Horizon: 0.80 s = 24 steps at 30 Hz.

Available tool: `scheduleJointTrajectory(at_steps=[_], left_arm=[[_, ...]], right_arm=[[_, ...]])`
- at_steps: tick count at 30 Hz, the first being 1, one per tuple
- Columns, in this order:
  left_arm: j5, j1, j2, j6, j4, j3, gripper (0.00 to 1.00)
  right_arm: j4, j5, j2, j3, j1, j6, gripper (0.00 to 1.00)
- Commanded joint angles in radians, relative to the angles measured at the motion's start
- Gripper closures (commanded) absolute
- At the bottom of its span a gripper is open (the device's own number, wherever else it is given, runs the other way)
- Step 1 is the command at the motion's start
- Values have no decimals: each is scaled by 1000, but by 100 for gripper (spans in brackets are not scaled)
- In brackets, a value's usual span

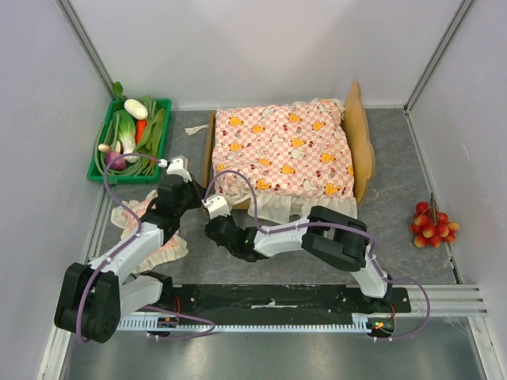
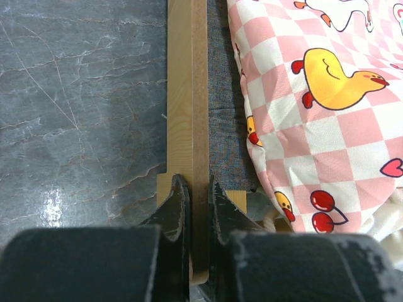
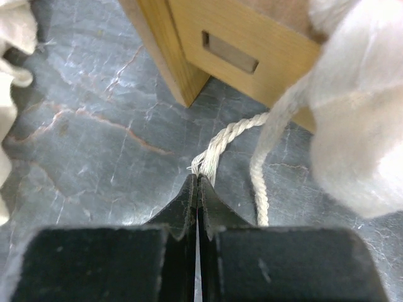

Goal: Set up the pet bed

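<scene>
Pet bed (image 1: 360,142) lies lengthwise left-right, headboard right, with bare tabletop (image 1: 396,214) beyond. Left pincer (image 2: 198,189) grasps its foot-end rail. Right pincer (image 3: 198,182) clenched, cord (image 3: 220,148) at tips.

I work in a robot test cell, a lab booth rather than anyone's home. Plain white panel walls (image 1: 253,47) close it on three sides, joined by bare aluminium posts (image 1: 85,43) running into the upper corners of the overhead view. My left arm (image 1: 131,252) and right arm (image 1: 337,237) are bolted to a black rail (image 1: 238,294) along the bottom edge, and purple cables (image 1: 107,186) loop loose around them. The desk (image 1: 396,198) is a grey marble-patterned sheet. What lies on it reads as props: a small pet bed (image 1: 360,134) at centre, a green crate (image 1: 162,102) of vegetables (image 1: 136,108) at upper left, and a bunch of red and yellow fruit (image 1: 432,224) at right.
</scene>
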Motion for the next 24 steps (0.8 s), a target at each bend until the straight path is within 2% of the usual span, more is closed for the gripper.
scheduleJointTrajectory(at_steps=[1, 5, 11, 12, 18, 20, 21, 24], left_arm=[[132, -4, -18, -46, -16, -28, 98], [129, 3, -26, -46, -37, -21, 95], [132, 11, -46, -55, -53, -15, 66], [132, 11, -49, -55, -56, -11, 57], [115, 16, -108, -59, -97, -11, 32], [95, 17, -135, -53, -152, 4, 28], [84, 19, -150, -52, -172, 10, 20], [44, 20, -230, -55, -267, 38, 16]], right_arm=[[-29, -161, -83, -71, 7, -19, 100], [28, -314, -210, -215, 25, -27, 100], [32, -505, -359, -347, 28, -15, 100], [34, -525, -371, -359, 28, -13, 100], [71, -551, -439, -460, 27, 57, 100], [65, -538, -451, -473, 25, 61, 100], [60, -528, -456, -473, 25, 64, 100], [65, -536, -457, -473, 15, 64, 100]])
